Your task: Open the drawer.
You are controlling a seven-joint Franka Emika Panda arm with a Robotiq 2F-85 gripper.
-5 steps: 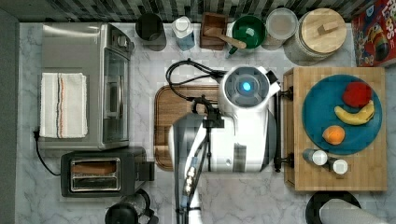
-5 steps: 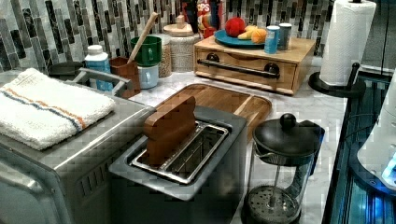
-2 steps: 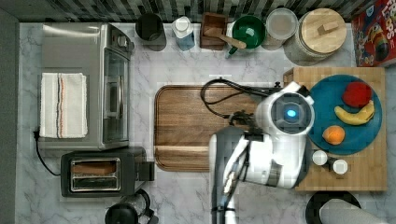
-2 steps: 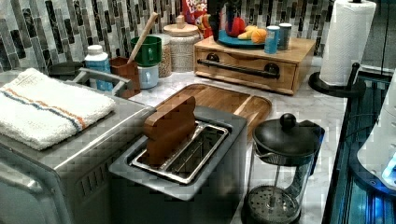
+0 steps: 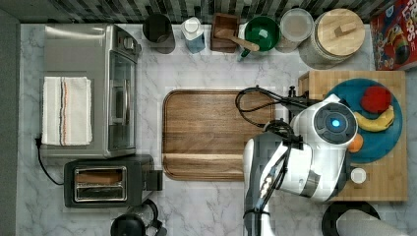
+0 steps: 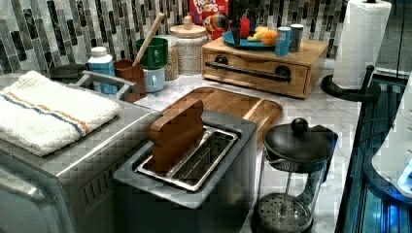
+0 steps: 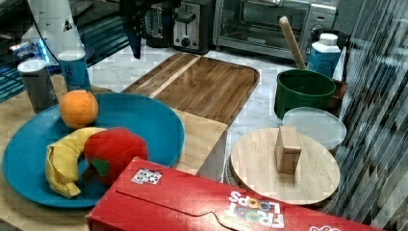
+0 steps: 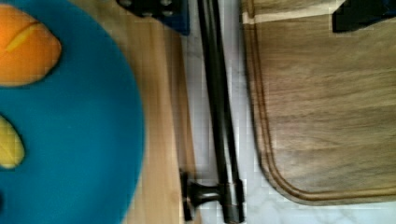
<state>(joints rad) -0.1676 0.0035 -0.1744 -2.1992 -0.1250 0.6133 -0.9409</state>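
Drawer (image 6: pixel 256 73) shut, by the look of it, its face flush in the pale wooden box (image 5: pixel 388 184) at the top view's right, with the black bar handle (image 8: pixel 218 112) running along the front. The end effector (image 8: pixel 261 11) hangs above that handle: one dark finger (image 8: pixel 154 7) sits over the box top and the other (image 8: pixel 362 14) over the cutting board (image 5: pixel 211 132), so the fingers stand wide apart with nothing between them. My judgement: it must come straight down until the bar lies between the fingers, close near the bar's middle rather than by the mount (image 8: pixel 198 193), then pull level toward the board — a skewed pull could jam the tray.

Room is tight. Just a strip of marble bench (image 5: pixel 147 78) separates the handle from the board's rim, so the board-side finger has little space to descend. The blue plate (image 5: pixel 388 142) with fruit rides on the box top — a jerk might shift it.
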